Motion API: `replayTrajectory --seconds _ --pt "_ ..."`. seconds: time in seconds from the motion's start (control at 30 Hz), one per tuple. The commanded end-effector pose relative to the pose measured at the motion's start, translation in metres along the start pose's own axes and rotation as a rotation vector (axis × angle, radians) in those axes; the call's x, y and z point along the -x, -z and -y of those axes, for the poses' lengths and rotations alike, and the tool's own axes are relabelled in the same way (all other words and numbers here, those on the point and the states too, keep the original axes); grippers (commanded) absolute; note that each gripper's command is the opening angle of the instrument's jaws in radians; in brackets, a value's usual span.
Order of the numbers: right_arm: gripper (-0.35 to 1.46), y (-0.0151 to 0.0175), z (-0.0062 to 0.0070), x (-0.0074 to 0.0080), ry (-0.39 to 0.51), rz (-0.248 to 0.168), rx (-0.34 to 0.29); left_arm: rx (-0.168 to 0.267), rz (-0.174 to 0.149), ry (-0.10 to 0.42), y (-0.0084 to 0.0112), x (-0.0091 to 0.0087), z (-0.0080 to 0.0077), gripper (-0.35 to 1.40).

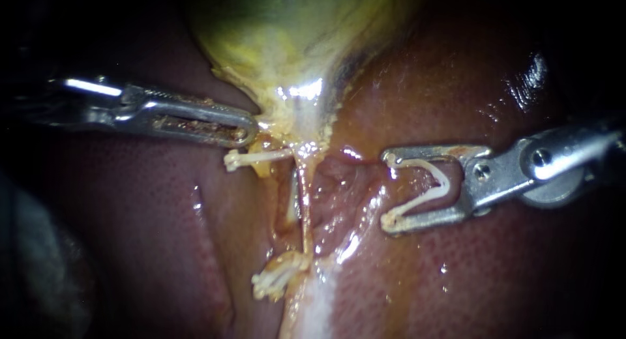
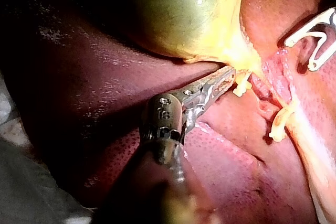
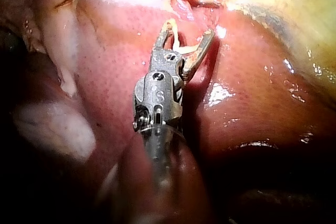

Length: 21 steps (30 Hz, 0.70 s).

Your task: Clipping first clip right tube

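Note:
The green-yellow gallbladder [image 1: 287, 32] hangs over the red liver [image 1: 456, 280]. My left instrument [image 1: 248, 132] has its jaws shut on the yellow tissue at the gallbladder's neck, which also shows in the left wrist view [image 2: 229, 75]. A thin pale tube [image 1: 304, 208] runs down from the neck and carries no clip yet; white clips sit high up and low down on the cut ends of the other tube beside it. My right instrument [image 1: 389, 190] holds an open white clip [image 1: 433, 186] between wide jaws. Its tips stand just right of a pink fold of tissue [image 1: 339, 182] and do not touch it.
The liver [image 2: 236, 171] fills the ground under both shafts. In the right wrist view my right instrument [image 3: 189, 31] points at the tissue below the gallbladder's neck. Pale cloth [image 2: 21, 182] lies beside the liver's edge.

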Motion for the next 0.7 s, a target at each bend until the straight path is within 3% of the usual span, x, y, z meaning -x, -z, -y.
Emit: replayTrajectory --seconds 0.03,0.2,0.4,0.7 --pt "0.49 0.0000 0.0000 0.0000 0.000 0.000 -0.001 0.001 0.000 0.000 0.0002 -0.0001 -0.0001 -0.35" --pt "0.49 0.0000 0.0000 0.0000 0.000 0.000 -0.001 0.015 0.007 0.006 0.0021 -0.0010 -0.0008 -0.35" --pt "0.49 0.0000 0.0001 0.0000 0.000 -0.001 -0.004 0.000 0.001 0.017 0.0057 -0.0024 -0.0020 -0.35" --pt "0.49 -0.0012 0.0000 -0.0008 -0.003 -0.003 -0.028 -0.001 -0.003 0.026 0.0059 -0.0026 -0.0026 -0.35"
